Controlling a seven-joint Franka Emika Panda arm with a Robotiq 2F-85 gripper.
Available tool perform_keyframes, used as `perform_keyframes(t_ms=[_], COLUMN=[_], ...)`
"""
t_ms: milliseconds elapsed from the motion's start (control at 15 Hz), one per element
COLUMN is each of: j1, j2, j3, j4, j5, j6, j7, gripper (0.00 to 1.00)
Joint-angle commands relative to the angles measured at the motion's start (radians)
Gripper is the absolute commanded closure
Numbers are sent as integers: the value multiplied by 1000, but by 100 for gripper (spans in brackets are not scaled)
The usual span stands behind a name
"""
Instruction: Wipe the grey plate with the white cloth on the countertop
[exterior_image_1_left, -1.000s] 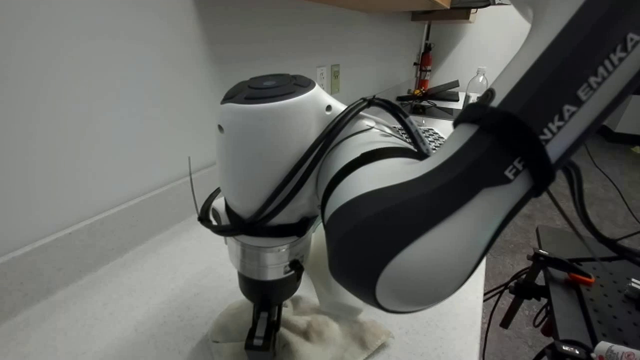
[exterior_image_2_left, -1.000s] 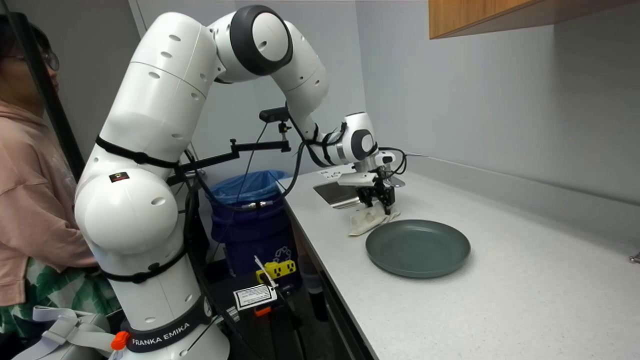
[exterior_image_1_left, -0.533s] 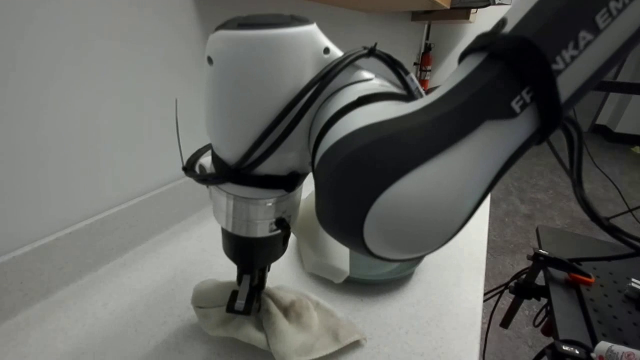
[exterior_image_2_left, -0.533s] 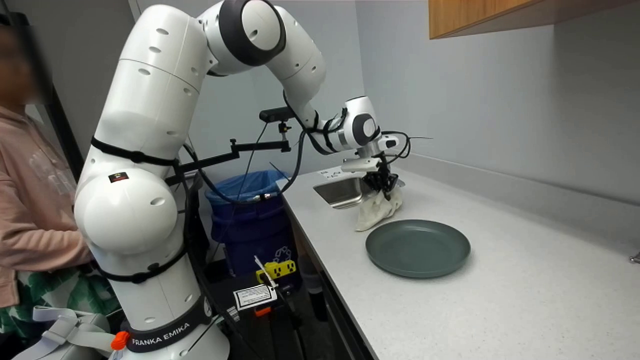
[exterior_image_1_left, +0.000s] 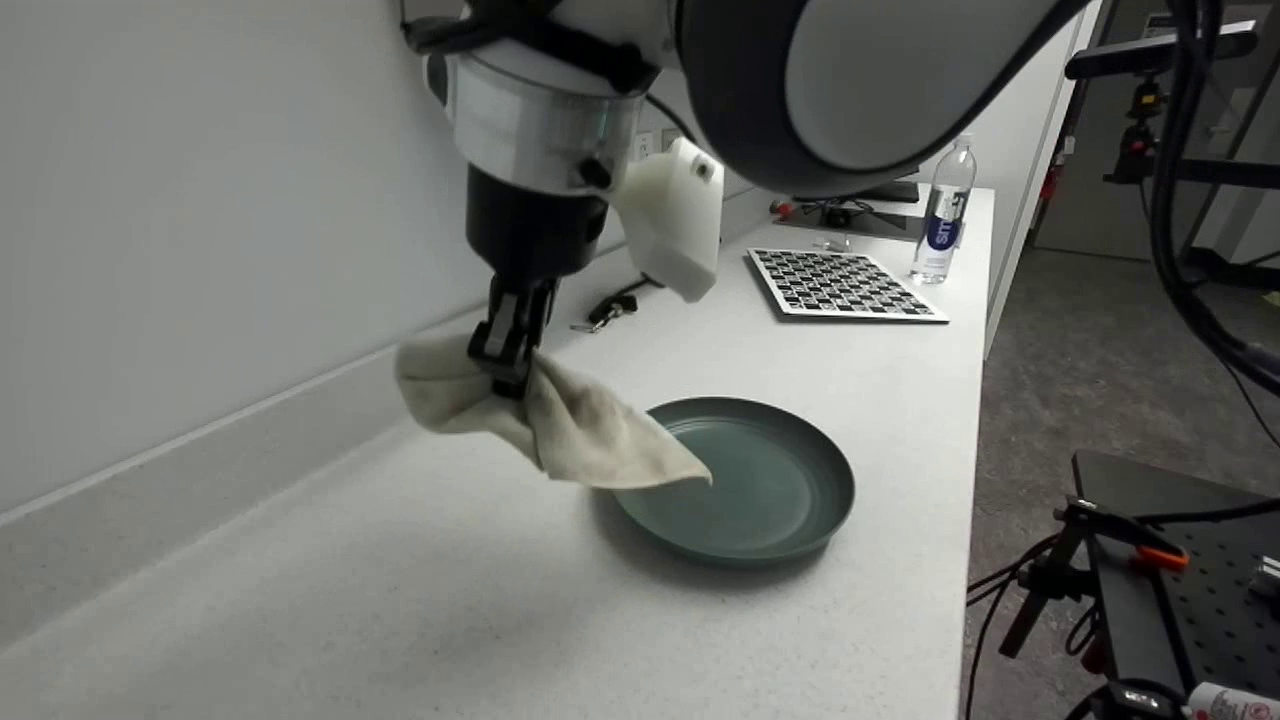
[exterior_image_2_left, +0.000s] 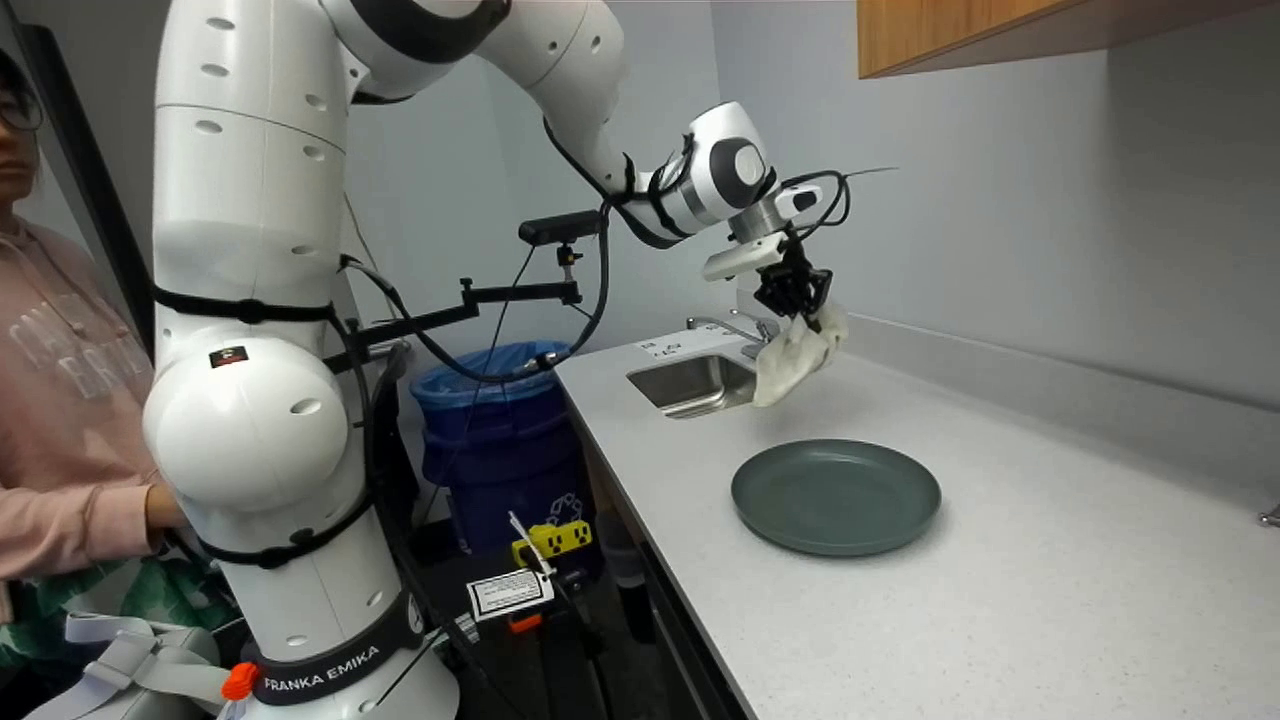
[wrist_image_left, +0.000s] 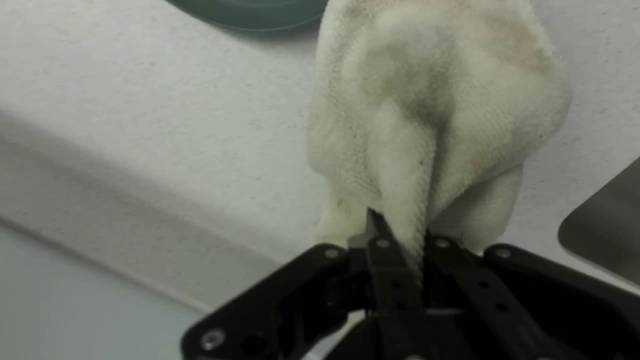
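Observation:
The white cloth (exterior_image_1_left: 610, 430), cream-coloured with a few stains, hangs in folds above the countertop (exterior_image_1_left: 430, 590). My gripper (exterior_image_1_left: 512, 375) is shut on it. In the wrist view a pinched fold of the cloth (wrist_image_left: 450, 90) runs between the fingertips of the gripper (wrist_image_left: 402, 227). The grey plate (exterior_image_1_left: 750, 490), greenish and round, lies flat on the counter. A corner of the cloth overlaps the plate's left side in that exterior view. An exterior view has the cloth (exterior_image_2_left: 795, 360) raised beyond the plate (exterior_image_2_left: 836, 500), apart from it. Only an edge of the plate (wrist_image_left: 260, 15) enters the wrist view.
A steel sink (exterior_image_2_left: 695, 385) with a faucet (exterior_image_2_left: 715, 325) is set into the counter beyond the plate. Keys (exterior_image_1_left: 608, 312), a checkered board (exterior_image_1_left: 840, 285) and a bottle (exterior_image_1_left: 943, 220) lie or stand farther along. A wall with a low backsplash (exterior_image_1_left: 250, 440) borders the counter.
The gripper was down at the cloth on the counter a second ago. It has closed on the cloth and risen, lifting it clear. The plate has stayed in place.

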Motion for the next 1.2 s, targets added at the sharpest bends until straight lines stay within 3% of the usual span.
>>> perform_keyframes(t_ms=[0,200,533,1133], j1=[-41,-94,-182,-228], j2=[-120,-147,-149,-165], j3=[-34,-45,-36,-10], j4=[-101,-142,-216,-297], j5=[-115,-166,-78,56], j6=[26,40,72,62], j7=[87,145,126,75], gripper=[98,98,98,98])
